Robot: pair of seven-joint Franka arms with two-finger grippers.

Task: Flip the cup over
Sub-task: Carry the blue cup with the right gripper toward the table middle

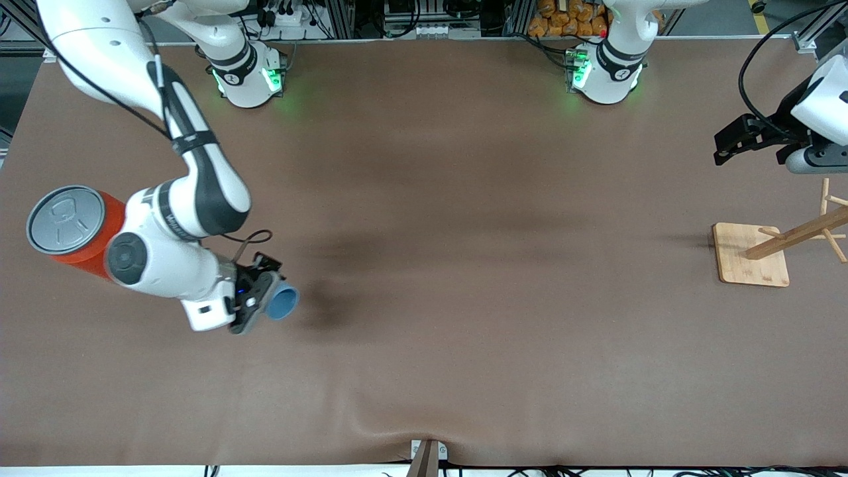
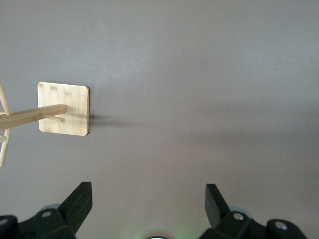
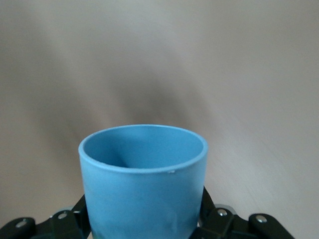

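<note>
The light-blue cup hangs above the brown table, lying sideways with its open mouth pointing away from the wrist. My right gripper is shut on it, one black finger on each side of its wall. In the right wrist view the cup fills the lower middle, its darker inside showing past the rim. My left gripper waits in the air at the left arm's end of the table. Its fingers stand wide apart with only bare table between them, so my left gripper is open.
A large orange can with a grey pull-tab lid stands at the right arm's end, close beside the right arm's wrist. A wooden peg rack on a square base stands at the left arm's end; the rack's base shows below my left gripper.
</note>
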